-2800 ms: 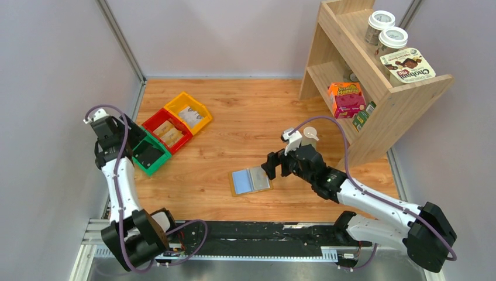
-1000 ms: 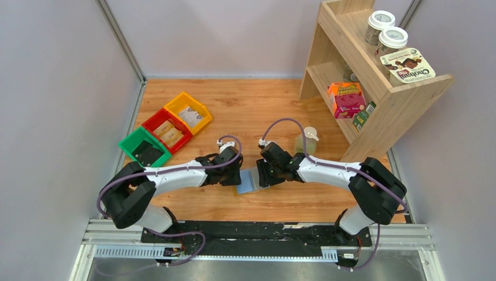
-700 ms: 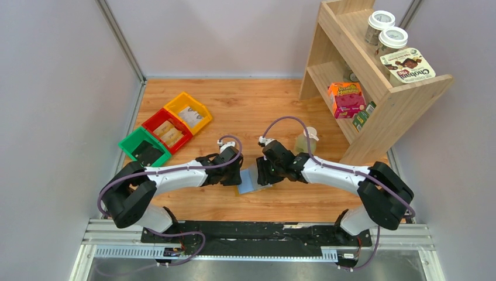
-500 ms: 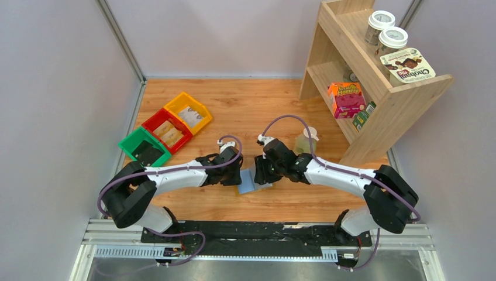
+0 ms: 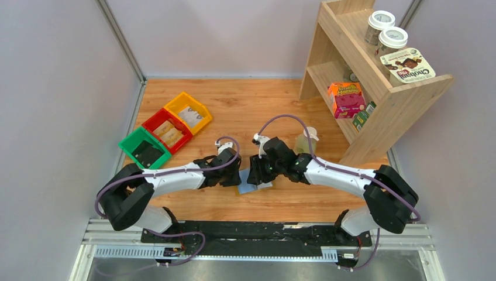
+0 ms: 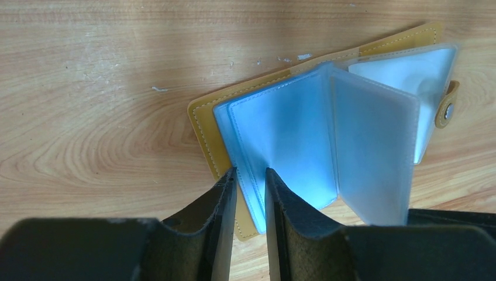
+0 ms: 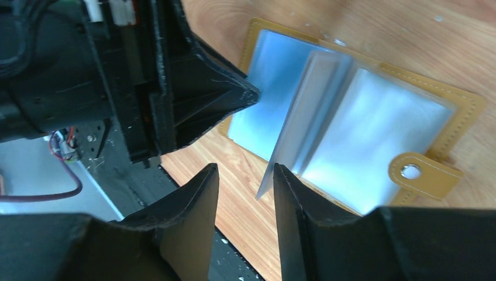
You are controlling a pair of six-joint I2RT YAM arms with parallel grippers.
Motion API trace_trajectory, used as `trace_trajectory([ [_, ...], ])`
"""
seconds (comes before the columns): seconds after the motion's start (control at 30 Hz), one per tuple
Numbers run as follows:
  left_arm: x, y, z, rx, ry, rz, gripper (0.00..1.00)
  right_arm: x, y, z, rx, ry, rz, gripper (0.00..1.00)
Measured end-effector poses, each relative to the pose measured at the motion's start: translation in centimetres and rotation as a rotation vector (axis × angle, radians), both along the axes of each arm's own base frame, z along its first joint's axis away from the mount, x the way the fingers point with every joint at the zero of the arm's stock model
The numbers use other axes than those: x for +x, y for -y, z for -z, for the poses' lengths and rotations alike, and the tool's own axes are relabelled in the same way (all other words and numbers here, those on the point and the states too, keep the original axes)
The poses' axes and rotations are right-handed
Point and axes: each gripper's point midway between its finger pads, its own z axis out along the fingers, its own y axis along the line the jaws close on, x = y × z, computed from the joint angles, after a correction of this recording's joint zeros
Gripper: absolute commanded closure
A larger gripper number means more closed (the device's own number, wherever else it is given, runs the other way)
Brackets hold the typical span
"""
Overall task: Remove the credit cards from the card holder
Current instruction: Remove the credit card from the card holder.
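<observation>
Top external: both arms reach low toward the near middle of the table [image 5: 234, 111]. The left gripper [image 5: 236, 175] and right gripper [image 5: 255, 174] sit almost nose to nose over the holder [image 5: 250, 188], which lies flat on the wood. Only a sliver of pale blue and a yellow rim show beneath them. Jaw widths can't be read from up here. Three bins [image 5: 166, 132] sit well off to the left and a shelf [image 5: 362, 76] stands at the right rear.

Left wrist: the holder is open, yellow cover down. Its clear sleeves are fanned, with the pale blue cards [image 6: 286, 140] inside them. One leaf stands up off the right half. The snap tab [image 6: 445, 109] is at the right edge. The left jaws are a narrow slot apart, straddling the left edge of the left-hand sleeves. Whether they touch the plastic, cannot tell; no firm grip is evident.

Right wrist: the opposite side of the holder. The right jaws are moderately apart. The lower corner of the raised leaf sits in the gap, close to one jaw, contact unclear. This view also shows the left gripper's tip at the far half of the holder, touching or just above it.
</observation>
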Motion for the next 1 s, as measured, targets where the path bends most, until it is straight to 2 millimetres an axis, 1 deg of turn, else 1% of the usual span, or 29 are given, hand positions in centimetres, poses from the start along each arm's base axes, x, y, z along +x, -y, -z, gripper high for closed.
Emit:
trace_trajectory([
  [0.1, 0.0, -0.1, 0.0, -0.018, 0.008, -0.019, 0.69, -0.4, -0.7, -0.5, 0.038, -0.008, -0.033, 0.56],
  [0.17, -0.1, -0.2, -0.1, -0.032, 0.011, -0.033, 0.69, -0.5, -1.1, -0.4, 0.053, -0.016, -0.049, 0.55],
  [0.23, -0.4, -0.5, -0.1, -0.046, 0.012, -0.05, 0.69, -0.7, -1.3, 0.0, 0.052, -0.032, -0.062, 0.54],
  [0.43, -1.1, -2.3, -0.6, -0.079, 0.039, -0.122, 0.67, -1.2, -1.3, 1.3, 0.031, -0.069, -0.079, 0.54],
  [0.57, -1.1, -2.9, -1.6, -0.111, 0.069, -0.162, 0.65, -1.1, -1.2, 1.6, 0.025, -0.075, -0.076, 0.54],
  [0.7, -0.7, -2.9, -3.0, -0.15, 0.104, -0.181, 0.66, -0.5, -0.9, 1.6, 0.028, -0.075, -0.058, 0.55],
  [0.8, -0.6, -2.8, -3.8, -0.17, 0.123, -0.183, 0.65, 0.0, -0.7, 1.6, 0.029, -0.074, -0.044, 0.55],
  [0.87, -0.6, -2.7, -3.8, -0.174, 0.122, -0.181, 0.63, 0.2, -0.6, 1.5, 0.03, -0.073, -0.039, 0.55],
  [0.93, -0.7, -2.5, -3.6, -0.175, 0.111, -0.173, 0.59, 0.2, -0.6, 1.5, 0.029, -0.071, -0.038, 0.53],
  [0.97, -0.7, -2.4, -3.3, -0.17, 0.101, -0.17, 0.53, 0.2, -0.6, 1.5, 0.029, -0.07, -0.037, 0.53],
  [1.0, -0.8, -2.4, -3.0, -0.164, 0.093, -0.166, 0.5, 0.3, -0.6, 1.6, 0.027, -0.069, -0.034, 0.53],
])
